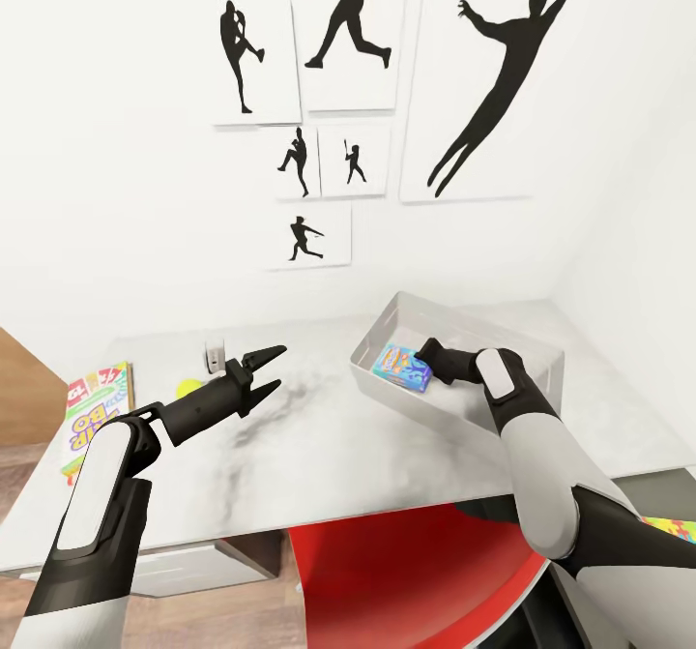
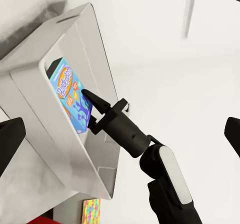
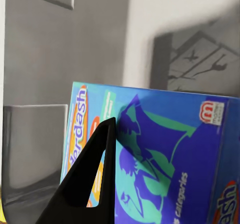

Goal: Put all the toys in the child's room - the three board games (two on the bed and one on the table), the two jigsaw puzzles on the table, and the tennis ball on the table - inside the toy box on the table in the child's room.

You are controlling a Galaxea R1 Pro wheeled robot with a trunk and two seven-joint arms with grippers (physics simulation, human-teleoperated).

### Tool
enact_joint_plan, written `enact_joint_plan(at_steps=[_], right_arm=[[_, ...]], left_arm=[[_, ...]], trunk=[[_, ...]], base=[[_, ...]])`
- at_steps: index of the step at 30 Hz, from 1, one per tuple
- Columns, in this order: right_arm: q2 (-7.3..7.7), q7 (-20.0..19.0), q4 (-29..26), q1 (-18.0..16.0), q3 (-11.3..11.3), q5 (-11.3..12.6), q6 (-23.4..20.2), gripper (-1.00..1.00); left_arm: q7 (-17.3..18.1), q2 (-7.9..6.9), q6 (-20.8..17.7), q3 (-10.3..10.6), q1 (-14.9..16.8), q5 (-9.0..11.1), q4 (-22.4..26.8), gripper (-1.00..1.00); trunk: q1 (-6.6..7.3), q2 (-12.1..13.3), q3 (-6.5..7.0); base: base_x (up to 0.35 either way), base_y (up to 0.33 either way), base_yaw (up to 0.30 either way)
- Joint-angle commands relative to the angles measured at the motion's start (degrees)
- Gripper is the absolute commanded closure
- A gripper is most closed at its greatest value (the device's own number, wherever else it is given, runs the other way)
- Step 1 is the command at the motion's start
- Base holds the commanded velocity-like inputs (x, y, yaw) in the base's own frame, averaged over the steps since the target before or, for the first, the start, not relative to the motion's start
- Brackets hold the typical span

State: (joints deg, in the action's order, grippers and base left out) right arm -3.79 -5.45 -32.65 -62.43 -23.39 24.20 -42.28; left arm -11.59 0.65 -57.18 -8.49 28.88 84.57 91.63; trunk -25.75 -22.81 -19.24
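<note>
The light grey toy box (image 1: 464,312) stands on the table's right part. Inside it, my right gripper (image 1: 431,355) is shut on a blue board game (image 1: 404,366), held tilted against the near wall. The left wrist view shows the same board game (image 2: 67,91) in the toy box (image 2: 50,149), with the right gripper (image 2: 88,112) pinching it. One dark finger (image 3: 95,174) crosses the game's blue face (image 3: 165,159). My left gripper (image 1: 279,367) hovers open over the table's middle. The SKIP BO board game (image 1: 95,407) lies at the left edge, with the tennis ball (image 1: 188,389) beside it.
The grey marbled table (image 1: 319,446) meets a white wall with black athlete pictures (image 1: 488,98). A red chair (image 1: 416,572) stands under the table's front edge. A multicoloured jigsaw puzzle (image 1: 673,528) shows at lower right, past my right arm. A small white object (image 1: 215,351) stands near the left gripper.
</note>
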Motion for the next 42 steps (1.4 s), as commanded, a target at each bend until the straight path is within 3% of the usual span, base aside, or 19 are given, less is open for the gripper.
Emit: enact_joint_plan(at_steps=[1,25,42], right_arm=[[-0.08,-0.5,0.0,-0.1,-0.5,-0.3,-0.3,1.00],[-0.09,-0.6,0.0,0.0,-0.6,0.0,-0.3,1.00],[-0.08,-1.0,0.0,0.2,-0.7,0.2,2.3,1.00]], left_arm=[[-0.6,0.06,-0.3,-0.1,0.1,0.6,0.0,-1.00],[-0.8,0.09,-0.3,0.7,0.1,0.6,0.0,-1.00],[-0.9,0.06,-0.3,1.1,0.2,0.6,0.0,-1.00]], trunk=[[-0.03,-0.1,-0.10],[-0.03,-0.1,-0.11],[-0.03,-0.1,-0.11]], base=[[0.000,0.000,0.000],[0.000,0.000,0.000],[0.000,0.000,0.000]])
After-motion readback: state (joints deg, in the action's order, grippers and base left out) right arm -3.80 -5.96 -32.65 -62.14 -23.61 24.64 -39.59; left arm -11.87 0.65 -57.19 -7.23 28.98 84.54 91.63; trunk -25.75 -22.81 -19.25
